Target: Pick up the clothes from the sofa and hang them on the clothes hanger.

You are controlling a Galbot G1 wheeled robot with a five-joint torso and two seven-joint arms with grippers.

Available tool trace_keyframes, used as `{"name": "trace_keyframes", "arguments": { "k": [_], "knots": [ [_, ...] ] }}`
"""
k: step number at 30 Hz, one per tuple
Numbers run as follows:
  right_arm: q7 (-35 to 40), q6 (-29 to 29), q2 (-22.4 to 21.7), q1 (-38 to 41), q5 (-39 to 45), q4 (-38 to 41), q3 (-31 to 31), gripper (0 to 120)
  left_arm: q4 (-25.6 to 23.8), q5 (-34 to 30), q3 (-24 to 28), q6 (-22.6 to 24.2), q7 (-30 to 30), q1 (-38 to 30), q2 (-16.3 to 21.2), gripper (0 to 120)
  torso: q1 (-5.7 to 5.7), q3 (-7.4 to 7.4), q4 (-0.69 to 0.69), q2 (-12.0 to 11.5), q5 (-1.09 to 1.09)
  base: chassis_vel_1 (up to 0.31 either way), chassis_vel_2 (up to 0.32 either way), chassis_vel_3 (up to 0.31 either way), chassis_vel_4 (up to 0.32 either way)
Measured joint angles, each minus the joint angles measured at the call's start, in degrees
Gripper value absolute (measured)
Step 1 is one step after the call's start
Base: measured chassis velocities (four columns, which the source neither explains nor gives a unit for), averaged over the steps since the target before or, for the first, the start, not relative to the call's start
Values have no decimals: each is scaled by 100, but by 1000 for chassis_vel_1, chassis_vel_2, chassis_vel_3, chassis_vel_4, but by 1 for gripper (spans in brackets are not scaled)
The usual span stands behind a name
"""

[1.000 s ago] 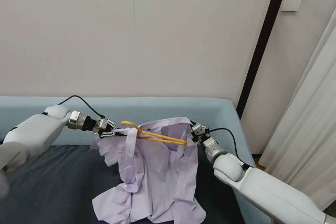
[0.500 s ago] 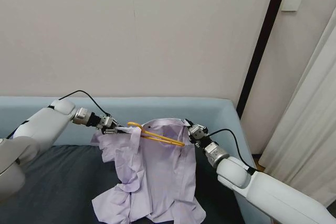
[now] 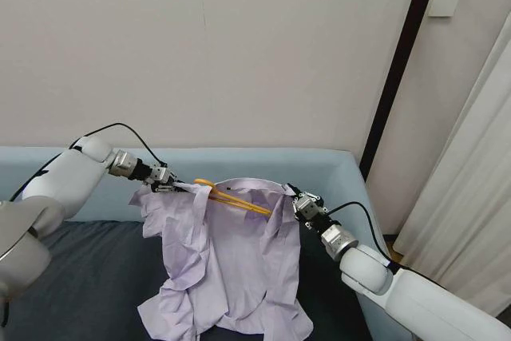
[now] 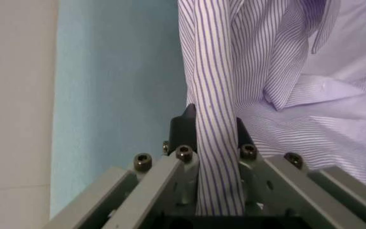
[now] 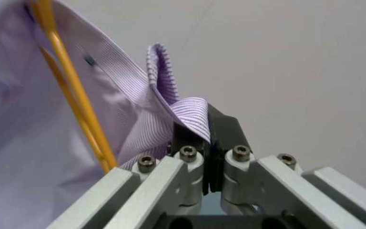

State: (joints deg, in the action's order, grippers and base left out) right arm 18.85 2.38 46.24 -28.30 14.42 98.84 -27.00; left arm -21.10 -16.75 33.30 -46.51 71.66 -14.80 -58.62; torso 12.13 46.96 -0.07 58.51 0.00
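Note:
A lilac striped shirt (image 3: 231, 269) hangs between my two grippers above the dark sofa seat (image 3: 64, 277), its lower part resting on the cushion. A yellow hanger (image 3: 231, 197) sits inside the collar area, tilted. My left gripper (image 3: 169, 187) is shut on the shirt's left edge; in the left wrist view a band of the striped shirt (image 4: 216, 143) runs between its fingers (image 4: 181, 126). My right gripper (image 3: 297, 204) is shut on the shirt's collar; the right wrist view shows a shirt fold (image 5: 189, 114) pinched beside the yellow hanger (image 5: 75, 95).
The light blue sofa back (image 3: 239, 161) runs behind the shirt, with its right armrest (image 3: 351, 189) beside my right arm. A plain wall rises behind. A dark door frame (image 3: 395, 77) and a white curtain (image 3: 471, 197) stand to the right.
Both grippers have shifted with the shirt: the right moved up and the left toward the sofa back, and the hanger now lies shorter and more tilted. The shirt hangs more stretched.

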Motion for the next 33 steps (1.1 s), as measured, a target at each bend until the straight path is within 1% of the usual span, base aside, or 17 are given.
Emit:
{"name": "trace_keyframes", "arguments": {
  "k": [2, 3, 5, 6, 8, 10, 11, 13, 15, 16, 18, 21, 22, 26, 27, 29, 33],
  "knots": [
    [23, -50, -50, -8, 40, 215, -19, 0, 5, -66, 13, 37, -222, 105, -32, 2, 0, 0, 1, 0, -2, 0, 0, 0, 0],
    [36, -84, -80, -8, 66, 314, -38, 0, 12, -204, 36, 44, -312, 169, -53, 2, 0, 0, 2, 0, -4, 0, 0, 0, 0],
    [87, -175, -123, 0, 172, 502, -97, 0, -3, -777, 200, 74, -390, 290, -78, 2, 0, 0, -1, 0, -3, 0, 0, 0, 0],
    [87, -175, -123, 0, 172, 502, -97, 0, -3, -777, 200, 74, -390, 290, -78, 2, 0, 0, -1, 0, -3, 0, 0, 0, 0],
    [144, -268, -132, 46, 295, 599, -138, 0, -127, -1411, 460, 156, -425, 391, -48, 2, 0, 0, -2, 0, -2, 0, 0, 0, 0],
    [197, -350, -125, 133, 363, 623, -152, 0, -394, -2067, 822, 337, -505, 454, 85, 2, 0, 0, -2, 0, -3, 0, 0, 0, 0],
    [197, -350, -125, 133, 363, 623, -152, 0, -394, -2067, 822, 337, -505, 454, 85, 2, 0, 0, -2, 0, -3, 0, 0, 0, 0],
    [228, -385, -109, 205, 408, 624, -140, 0, -897, -2467, 1187, 743, -722, 480, 330, 2, 0, 0, 2, 0, -1, 0, 0, 0, 0],
    [253, -463, -88, 256, 511, 689, -54, 0, -1456, -2796, 1362, 1229, -1006, 488, 536, 2, 0, 0, 4, 0, -2, 0, 0, 0, 0],
    [253, -463, -88, 256, 511, 689, -54, 0, -1456, -2796, 1362, 1229, -1006, 488, 536, 2, 0, 0, 4, 0, -2, 0, 0, 0, 0],
    [248, -499, -42, 286, 526, 732, 60, 0, -1814, -3219, 1391, 1618, -1057, 494, 631, 2, 0, 0, 0, 0, -2, 0, 0, 0, 0],
    [217, -508, -49, 291, 449, 801, 89, 0, -2340, -3539, 1424, 2224, -811, 415, 772, 2, 0, 0, -2, 0, -1, 0, 0, 0, 0],
    [217, -508, -49, 291, 449, 801, 89, 0, -2340, -3539, 1424, 2224, -811, 415, 772, 2, 0, 0, -2, 0, -1, 0, 0, 0, 0],
    [119, -506, -156, 194, 221, 1122, 51, 0, -2790, -3682, 1576, 2846, -455, 200, 932, 2, 0, 0, -1, 0, -1, 0, 0, 0, 0],
    [119, -506, -156, 194, 221, 1122, 51, 0, -2790, -3682, 1576, 2846, -455, 200, 932, 2, 0, 0, -1, 0, -1, 0, 0, 0, 0],
    [13, -456, -265, 79, 4, 1345, 23, 0, -2898, -3848, 1638, 3159, -304, 67, 991, 2, 0, 0, 1, 0, -1, 0, 0, 0, 0],
    [-119, -360, -432, -77, -241, 1564, 20, 0, -2859, -4206, 1720, 3297, -280, -133, 998, 2, 0, 0, 0, 0, -1, 0, 0, 0, 0]
  ]
}}
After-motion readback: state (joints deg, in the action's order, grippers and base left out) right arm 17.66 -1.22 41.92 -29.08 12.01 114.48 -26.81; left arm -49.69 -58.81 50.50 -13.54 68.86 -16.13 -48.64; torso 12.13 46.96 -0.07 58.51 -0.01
